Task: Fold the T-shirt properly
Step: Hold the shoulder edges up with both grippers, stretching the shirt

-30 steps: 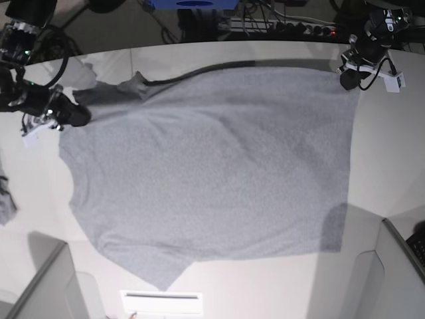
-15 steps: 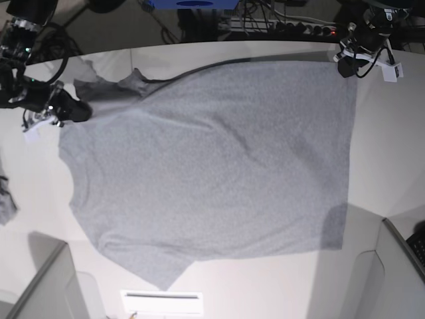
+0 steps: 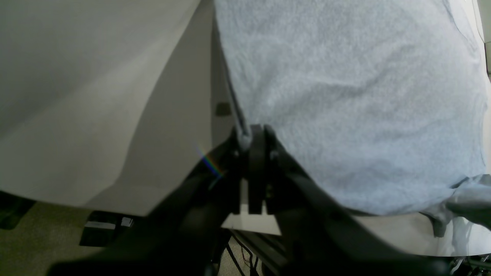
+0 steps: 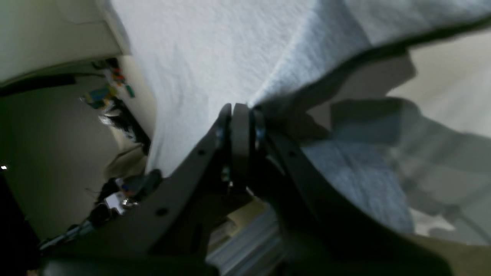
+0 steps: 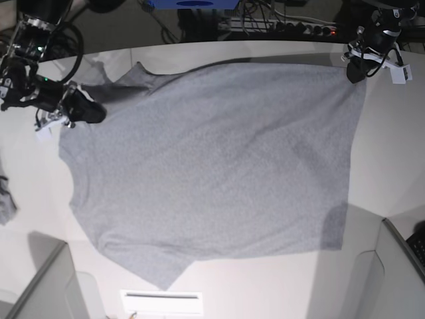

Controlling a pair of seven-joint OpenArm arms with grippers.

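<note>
The heather-grey T-shirt (image 5: 212,166) lies spread on the white table, plain side up; no lettering shows. My left gripper (image 5: 356,70) is at the far right and is shut on the shirt's far right corner; the left wrist view shows its jaws pinched on the hem (image 3: 245,138), with the T-shirt (image 3: 345,96) stretching away. My right gripper (image 5: 89,111) is at the far left, shut on the shirt's edge by the sleeve; the right wrist view shows the jaws closed on a fold of T-shirt (image 4: 215,57) at the gripper (image 4: 245,111). The held edges are raised high above the table.
A small grey cloth scrap (image 5: 6,199) lies at the table's left edge. A white label (image 5: 161,302) sits at the near edge. Grey partitions stand at the near left (image 5: 46,286) and near right (image 5: 392,272). Cables and a power strip (image 5: 292,26) run behind the table.
The right gripper has shifted to the right with the edge it holds. The right gripper moved inward over the cloth; the left gripper barely moved.
</note>
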